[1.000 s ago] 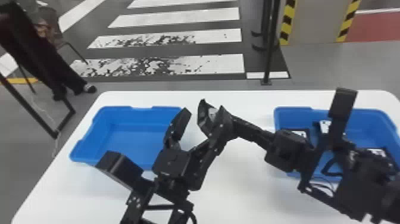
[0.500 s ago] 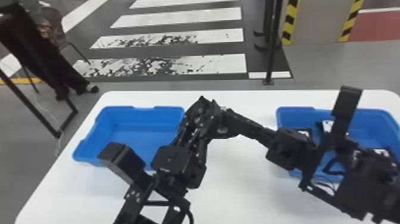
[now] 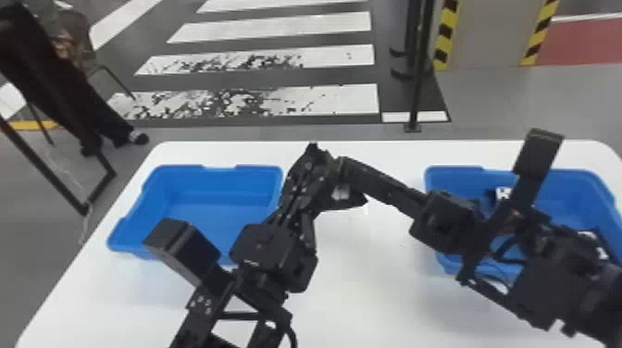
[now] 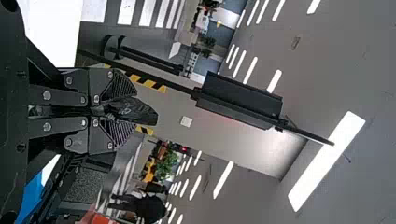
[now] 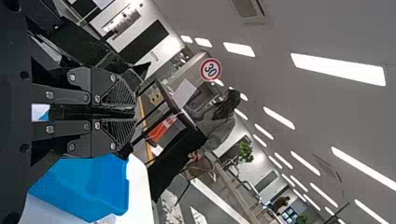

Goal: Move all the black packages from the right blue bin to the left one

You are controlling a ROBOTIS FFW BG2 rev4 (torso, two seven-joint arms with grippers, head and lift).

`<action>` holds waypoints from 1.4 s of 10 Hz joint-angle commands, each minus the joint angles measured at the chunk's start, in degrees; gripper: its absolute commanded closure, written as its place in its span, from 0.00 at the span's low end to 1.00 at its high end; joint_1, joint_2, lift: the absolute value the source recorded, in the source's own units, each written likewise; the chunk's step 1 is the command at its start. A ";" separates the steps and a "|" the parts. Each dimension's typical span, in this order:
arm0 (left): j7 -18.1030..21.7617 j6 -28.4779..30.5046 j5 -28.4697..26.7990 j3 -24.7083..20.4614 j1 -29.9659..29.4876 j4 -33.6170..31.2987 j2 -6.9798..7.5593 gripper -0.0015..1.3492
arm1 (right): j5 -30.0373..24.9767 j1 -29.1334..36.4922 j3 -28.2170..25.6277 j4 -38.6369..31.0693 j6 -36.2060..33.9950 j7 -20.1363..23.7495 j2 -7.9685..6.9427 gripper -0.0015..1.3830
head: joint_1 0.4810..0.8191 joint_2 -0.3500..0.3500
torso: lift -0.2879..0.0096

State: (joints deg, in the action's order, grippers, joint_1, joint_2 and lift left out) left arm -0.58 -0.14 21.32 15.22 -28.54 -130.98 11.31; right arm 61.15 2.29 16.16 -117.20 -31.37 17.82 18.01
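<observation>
Above the table's middle, in the head view, left gripper [image 3: 309,178] and right gripper [image 3: 340,172] meet at one black package [image 3: 354,200] with a white label. In the left wrist view the left gripper [image 4: 133,110] is shut on the dark package [image 4: 145,112], which pokes out past the pads. The right gripper [image 5: 131,112] also pinches it, a dark strip between its pads in the right wrist view. The left blue bin [image 3: 134,217] lies left of them. In the right blue bin [image 3: 456,175] are packages with white labels [image 3: 503,193], partly hidden by the right arm.
Both arms reach over the white table [image 3: 365,296], the left one across the left bin's near right corner, the right one over the right bin. Beyond the far edge stands a black post [image 3: 419,83].
My left gripper has stayed nearly in place and its parted fingers have closed on the package. The right gripper has stayed nearly in place, holding the package.
</observation>
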 commanded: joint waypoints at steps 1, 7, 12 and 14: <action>-0.03 -0.42 -0.18 -2.31 -0.56 0.13 -0.76 0.90 | 1.01 -0.18 0.18 2.10 2.26 0.99 0.01 0.57 | 0.63 0.72 | 0.38; -5.66 -10.55 -24.06 -19.22 15.89 28.82 -4.10 0.90 | 3.98 3.47 -3.48 3.51 5.22 2.05 -0.26 0.19 | 0.58 0.89 | 0.38; -6.36 -9.56 -27.94 -24.59 13.36 25.59 -4.45 0.11 | -5.84 6.00 -7.71 -0.29 4.23 2.40 -0.26 0.19 | 0.56 1.00 | 0.38; -6.10 -9.56 -18.23 -21.39 7.45 17.15 -4.27 0.16 | -16.70 10.08 -13.08 -6.33 2.26 -2.08 -1.22 0.19 | 0.54 0.98 | 0.38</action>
State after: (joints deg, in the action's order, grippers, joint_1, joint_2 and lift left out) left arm -6.62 -9.85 -0.29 -7.27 -19.50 -111.59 6.88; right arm 47.84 10.78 4.67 -121.07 -28.04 16.19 17.05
